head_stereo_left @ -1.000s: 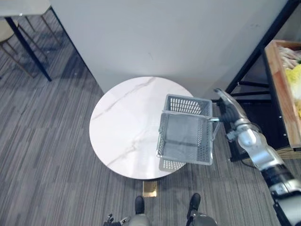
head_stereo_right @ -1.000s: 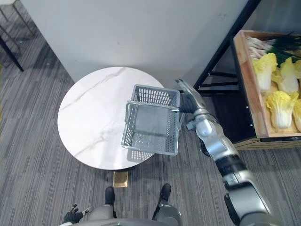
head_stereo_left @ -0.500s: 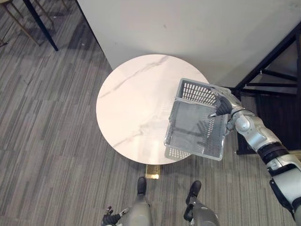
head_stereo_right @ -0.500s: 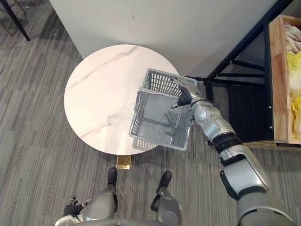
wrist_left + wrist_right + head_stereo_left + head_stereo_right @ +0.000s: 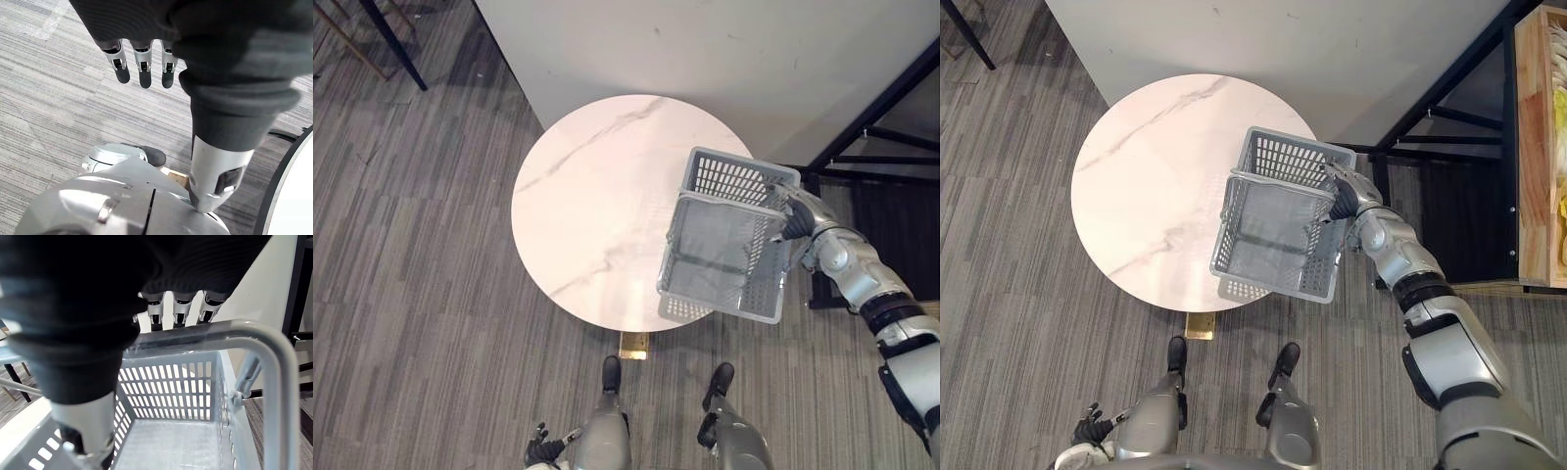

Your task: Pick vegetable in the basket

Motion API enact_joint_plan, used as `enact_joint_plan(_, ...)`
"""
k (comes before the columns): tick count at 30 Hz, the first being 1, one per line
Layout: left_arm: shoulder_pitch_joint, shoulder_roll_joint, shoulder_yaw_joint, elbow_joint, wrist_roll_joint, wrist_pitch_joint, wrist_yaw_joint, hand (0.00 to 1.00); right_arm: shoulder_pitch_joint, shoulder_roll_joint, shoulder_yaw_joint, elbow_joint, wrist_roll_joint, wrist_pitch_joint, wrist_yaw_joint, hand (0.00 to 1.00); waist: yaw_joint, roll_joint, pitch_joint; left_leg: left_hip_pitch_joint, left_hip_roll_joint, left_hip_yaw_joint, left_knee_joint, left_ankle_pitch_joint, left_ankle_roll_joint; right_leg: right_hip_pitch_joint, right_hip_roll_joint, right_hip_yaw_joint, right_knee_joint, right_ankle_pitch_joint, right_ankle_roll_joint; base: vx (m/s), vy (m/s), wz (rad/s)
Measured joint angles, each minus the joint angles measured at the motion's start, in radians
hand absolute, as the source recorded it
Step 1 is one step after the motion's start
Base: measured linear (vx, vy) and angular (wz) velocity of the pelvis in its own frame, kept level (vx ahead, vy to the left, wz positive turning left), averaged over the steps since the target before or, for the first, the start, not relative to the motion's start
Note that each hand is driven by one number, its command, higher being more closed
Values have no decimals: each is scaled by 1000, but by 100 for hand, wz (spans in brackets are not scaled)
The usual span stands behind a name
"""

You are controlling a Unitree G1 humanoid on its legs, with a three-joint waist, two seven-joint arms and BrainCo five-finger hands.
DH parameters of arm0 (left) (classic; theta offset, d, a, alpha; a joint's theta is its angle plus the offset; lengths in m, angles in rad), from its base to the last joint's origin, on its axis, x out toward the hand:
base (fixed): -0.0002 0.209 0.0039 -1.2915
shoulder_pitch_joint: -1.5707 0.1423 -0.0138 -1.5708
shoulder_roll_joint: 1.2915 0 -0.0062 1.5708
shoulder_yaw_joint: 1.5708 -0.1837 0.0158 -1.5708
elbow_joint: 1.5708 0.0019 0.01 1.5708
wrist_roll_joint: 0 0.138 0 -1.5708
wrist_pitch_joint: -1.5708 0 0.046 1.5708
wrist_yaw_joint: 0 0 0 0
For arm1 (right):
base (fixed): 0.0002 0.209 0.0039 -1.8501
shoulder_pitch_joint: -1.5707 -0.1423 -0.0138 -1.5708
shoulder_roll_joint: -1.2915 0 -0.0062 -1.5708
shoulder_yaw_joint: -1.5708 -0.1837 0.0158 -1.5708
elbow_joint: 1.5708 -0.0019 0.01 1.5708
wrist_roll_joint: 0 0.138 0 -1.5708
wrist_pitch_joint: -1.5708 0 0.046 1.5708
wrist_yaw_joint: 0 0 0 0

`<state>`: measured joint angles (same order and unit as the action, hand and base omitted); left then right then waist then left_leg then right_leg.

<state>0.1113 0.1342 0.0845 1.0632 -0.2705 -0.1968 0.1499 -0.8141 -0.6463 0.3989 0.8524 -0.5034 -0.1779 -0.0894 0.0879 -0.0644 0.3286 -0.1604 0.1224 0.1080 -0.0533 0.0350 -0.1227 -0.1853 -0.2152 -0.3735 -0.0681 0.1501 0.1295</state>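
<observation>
An empty grey plastic basket (image 5: 724, 245) stands out over the right edge of the round white marble table (image 5: 587, 196). My right hand (image 5: 1344, 199) is at the basket's right side, open around its plastic handle (image 5: 205, 335). The bar runs between the fingers (image 5: 178, 308) and the thumb. My left hand (image 5: 142, 63) hangs low by my side over the carpet, its fingers relaxed and holding nothing. Pale yellow cabbage (image 5: 1559, 98) lies in a wooden crate (image 5: 1533, 147) at the far right.
A black metal rack (image 5: 881, 108) holds the crate, close to the right of the table. A white wall runs just behind the table. Dark chair legs (image 5: 396, 44) stand at the back left. Grey striped carpet surrounds the table.
My right hand has come down beside the basket and is open around its handle. The camera has shifted, so the table and basket sit higher and further right in the picture.
</observation>
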Motion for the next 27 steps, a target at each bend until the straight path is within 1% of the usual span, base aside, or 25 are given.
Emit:
enact_joint_plan(5,-3,-2,0,-4,0,-2,2,0,-18,-6,-1,28,-8,1,-2,0,-3,6,19,-4,-1,5,1,2,2,-7,0,5,-2,4,-2,2,6,-2)
enact_joint_plan(10,-3,-2,-2,-7,0,-2,2,0,-23,-6,0,28,-8,2,-3,0,-1,6,20,-9,-4,18,1,2,3,-21,-1,21,-7,14,-5,15,9,-8)
enact_joint_plan(27,-3,-2,-1,-7,0,-5,4,0,-24,-6,2,26,-8,3,-3,0,5,4,22,-12,-4,11,0,4,6,-20,-1,16,-7,15,-4,0,0,0)
